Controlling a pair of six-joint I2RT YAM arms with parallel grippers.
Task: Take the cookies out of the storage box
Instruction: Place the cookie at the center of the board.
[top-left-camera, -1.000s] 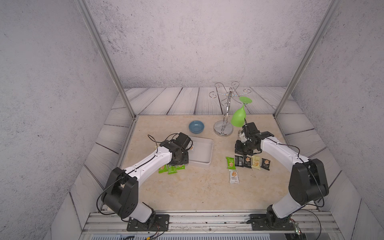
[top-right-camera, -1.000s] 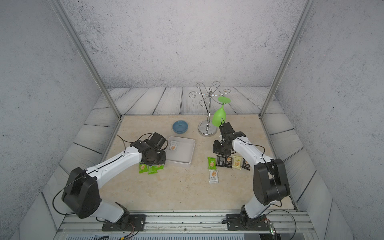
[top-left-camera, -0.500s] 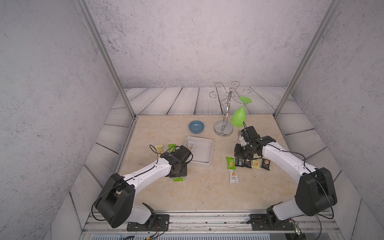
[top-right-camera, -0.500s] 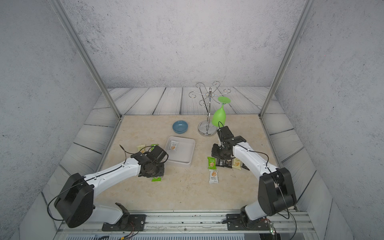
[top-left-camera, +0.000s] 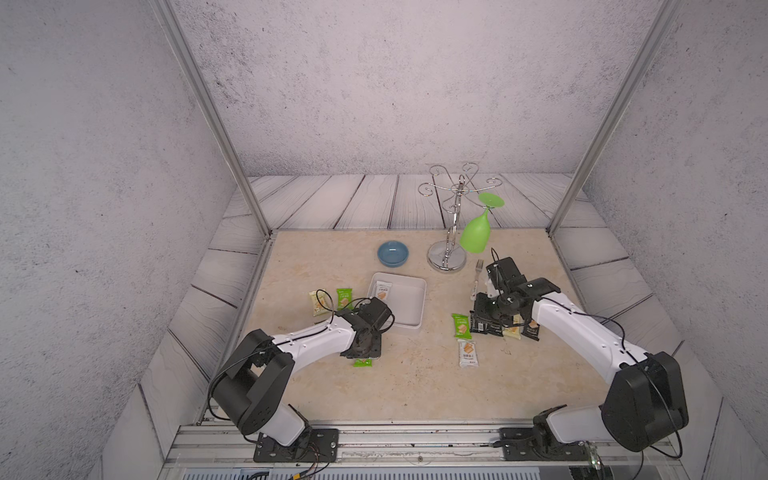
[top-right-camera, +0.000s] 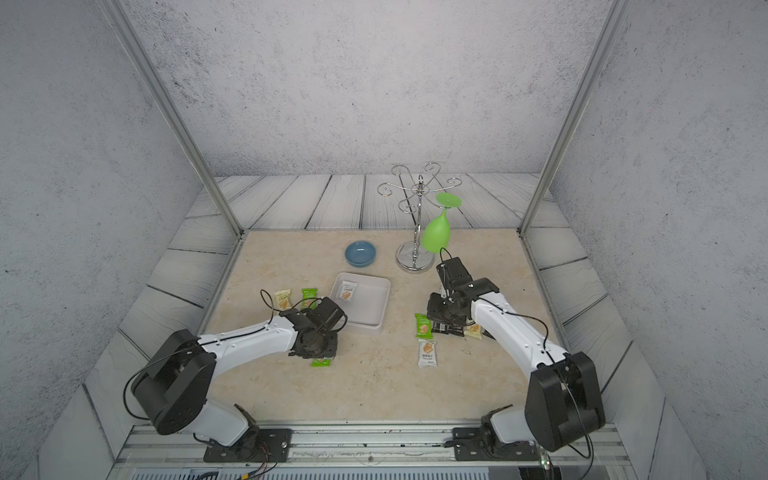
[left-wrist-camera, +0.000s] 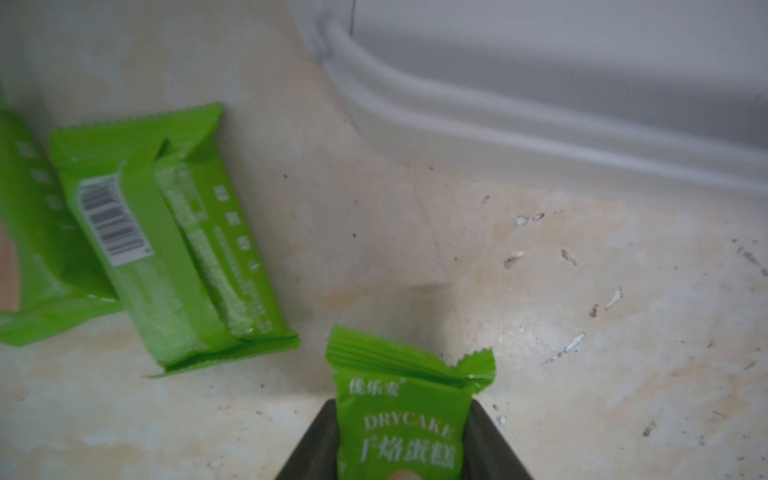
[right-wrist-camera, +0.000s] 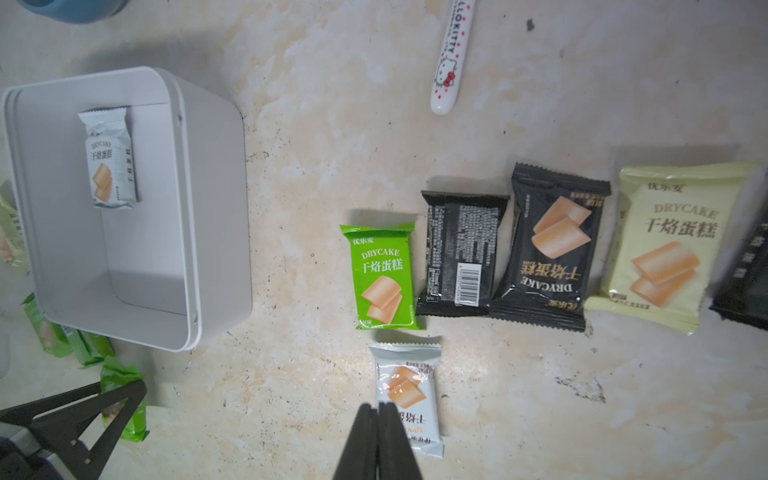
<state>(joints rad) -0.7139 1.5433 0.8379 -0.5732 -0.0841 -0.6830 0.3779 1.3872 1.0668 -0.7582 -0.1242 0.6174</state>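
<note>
The white storage box (top-left-camera: 418, 326) sits mid-table with one white cookie packet (top-left-camera: 382, 290) lying in it, also shown in the right wrist view (right-wrist-camera: 110, 162). My left gripper (left-wrist-camera: 403, 406) is shut on a green cookie packet (left-wrist-camera: 405, 419), low over the table in front of the box's near left corner (top-left-camera: 360, 352). Two more green packets (left-wrist-camera: 174, 249) lie beside it. My right gripper (right-wrist-camera: 378, 409) is shut and empty, hovering above a white packet (right-wrist-camera: 409, 399) and a row of green (right-wrist-camera: 384, 276), black (right-wrist-camera: 548, 249) and cream (right-wrist-camera: 669, 245) cookies.
A blue bowl (top-left-camera: 392, 253) and a chrome glass rack (top-left-camera: 448, 259) with a hanging green glass (top-left-camera: 474, 235) stand behind the box. A fork with a white handle (right-wrist-camera: 446, 70) lies by the right arm. Cream (top-left-camera: 317, 303) and green (top-left-camera: 344, 297) packets lie left of the box.
My left arm has drawn back from beside the box toward the front, carrying the green packet, and uncovered two packets left of the box. The right arm shifted slightly toward the front.
</note>
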